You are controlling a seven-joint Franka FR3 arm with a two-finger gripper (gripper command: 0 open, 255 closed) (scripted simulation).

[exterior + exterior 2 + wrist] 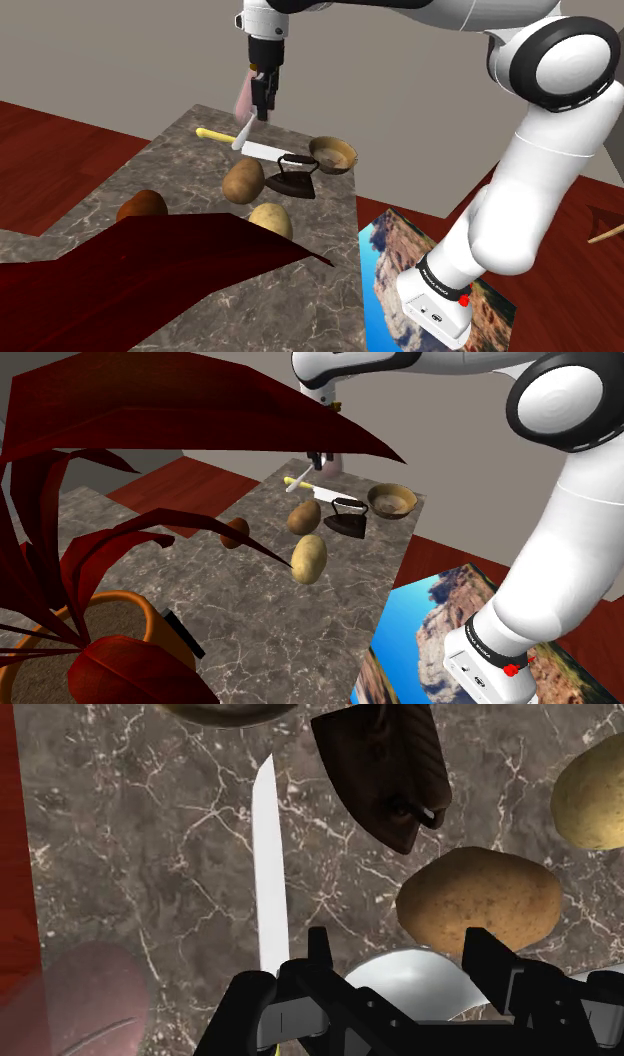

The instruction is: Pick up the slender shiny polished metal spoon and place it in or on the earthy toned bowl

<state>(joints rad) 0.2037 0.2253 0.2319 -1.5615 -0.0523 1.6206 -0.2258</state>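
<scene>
Gripper (263,108): upper centre of shoulder view, open above slender silvery metal spoon (415,989) and marbled grey desk (300,290) | Target: round brown bowl (333,155), right of centre | Advice: probably carry high over dark flat iron (292,182), then release low inside the rim.

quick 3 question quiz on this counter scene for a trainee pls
1. True or false: the spoon already lies in the brown bowl.
2. Which dark thing stands beside the bowl? A) kettle B) flat iron C) frying pan
3. Fill in: the knife has a ___ handle.
Key: 1 false; 2 B; 3 yellow.
</scene>
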